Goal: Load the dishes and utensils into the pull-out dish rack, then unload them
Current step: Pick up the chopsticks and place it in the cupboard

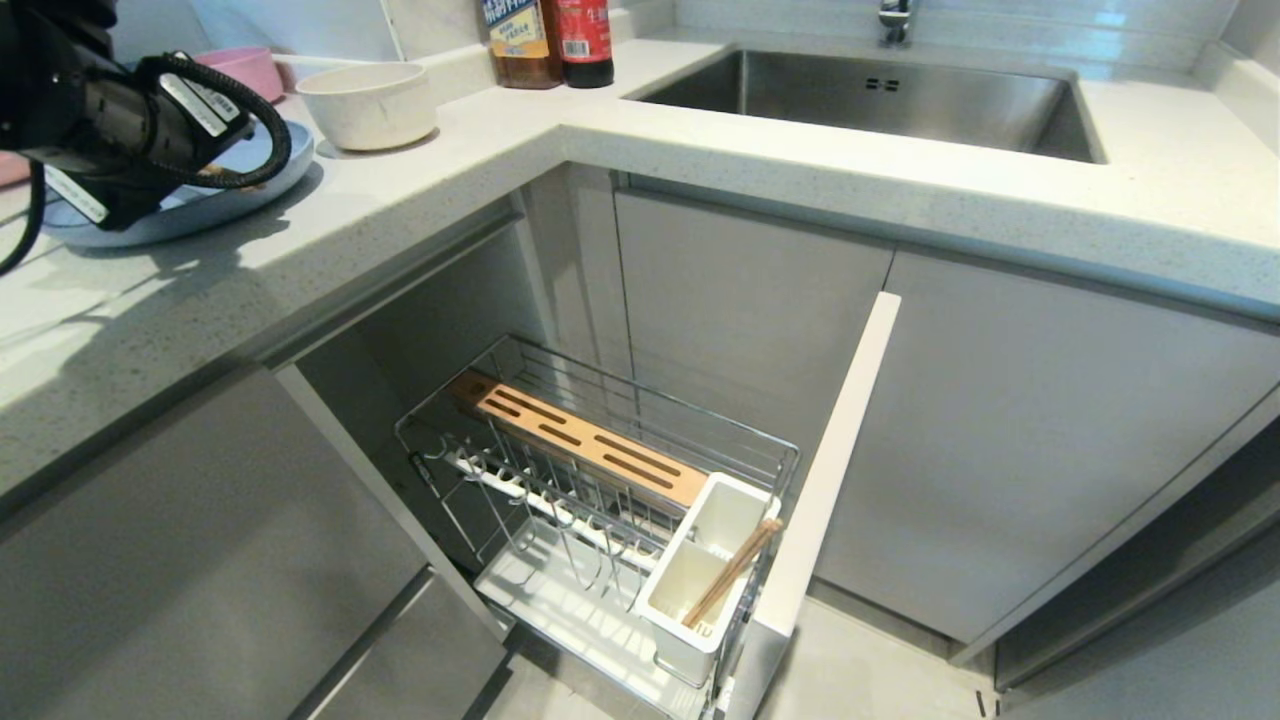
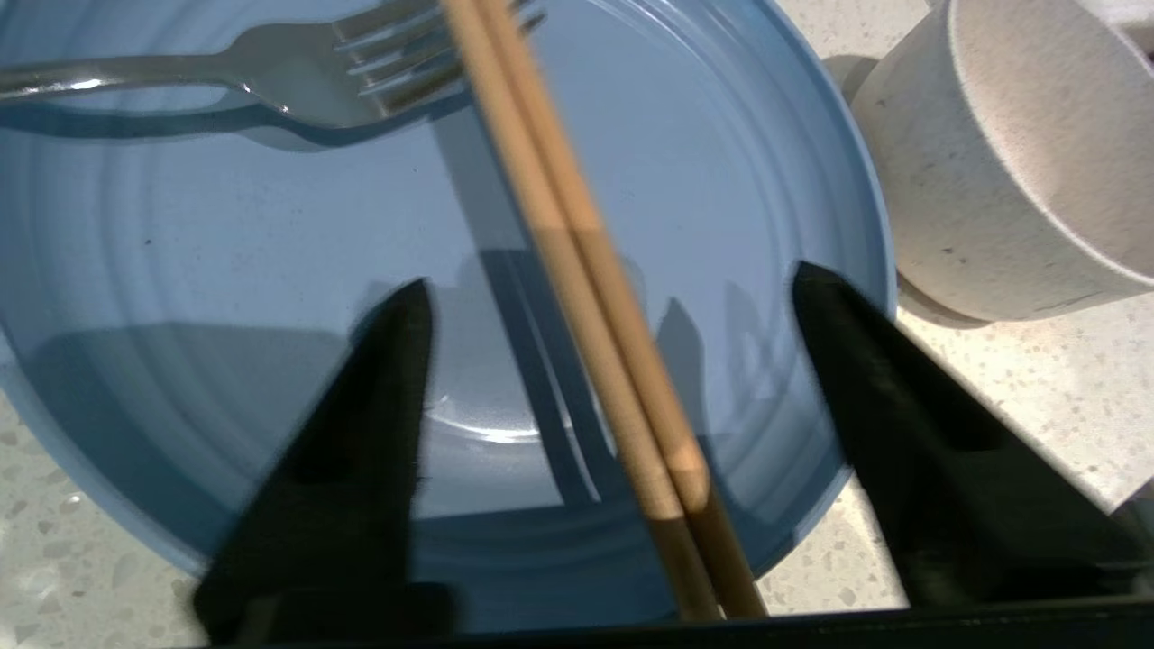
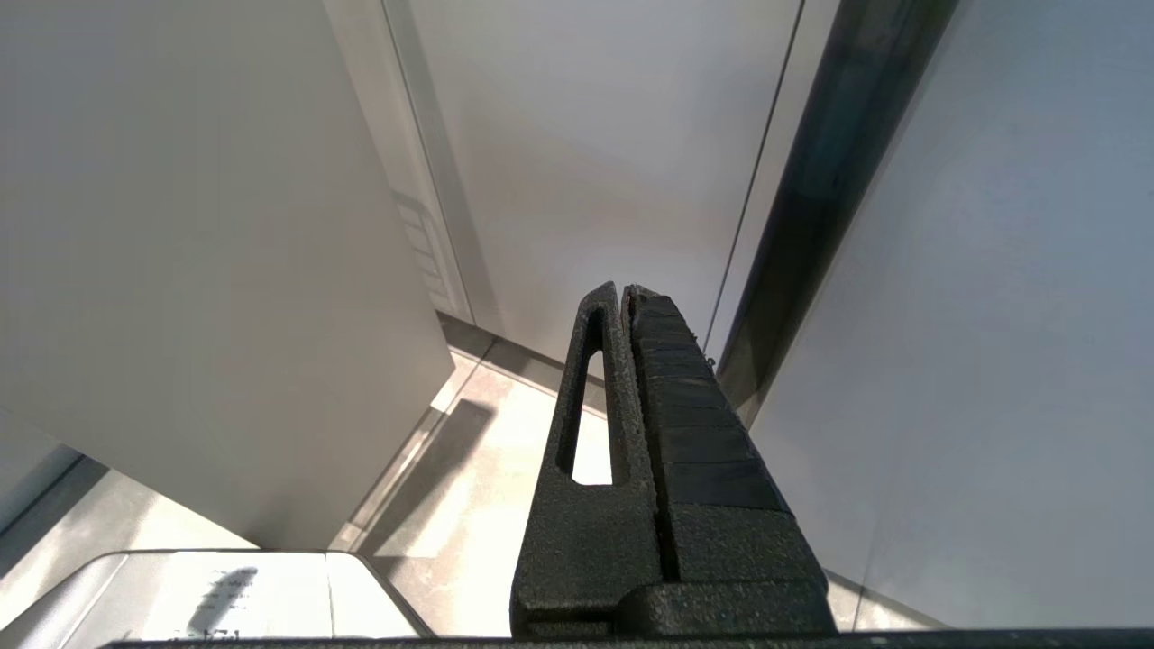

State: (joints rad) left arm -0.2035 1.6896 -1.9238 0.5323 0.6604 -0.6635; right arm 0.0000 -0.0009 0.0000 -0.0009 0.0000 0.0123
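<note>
Loading has barely begun: one pair of light-wood chopsticks (image 1: 733, 573) stands in the chrome wire pull-out dish rack (image 1: 610, 520), at 6 o'clock. At 10 o'clock, the left gripper (image 2: 604, 361), fingers apart, straddles another pair (image 2: 577, 297) on the light-blue plate (image 2: 180, 270), beside a silver fork (image 2: 297, 81) and off-white bowl (image 1: 368, 103). Right gripper (image 3: 622, 297) hangs pressed together.

Speckled white countertop (image 1: 760, 170), steel sink (image 1: 880, 95), grey cabinet doors (image 1: 1040, 440), pale floor (image 1: 860, 670).

Blue plate (image 2: 225, 270) on counter holds fork (image 2: 270, 77), chopsticks (image 2: 577, 270); rack (image 1: 600, 500) open.
</note>
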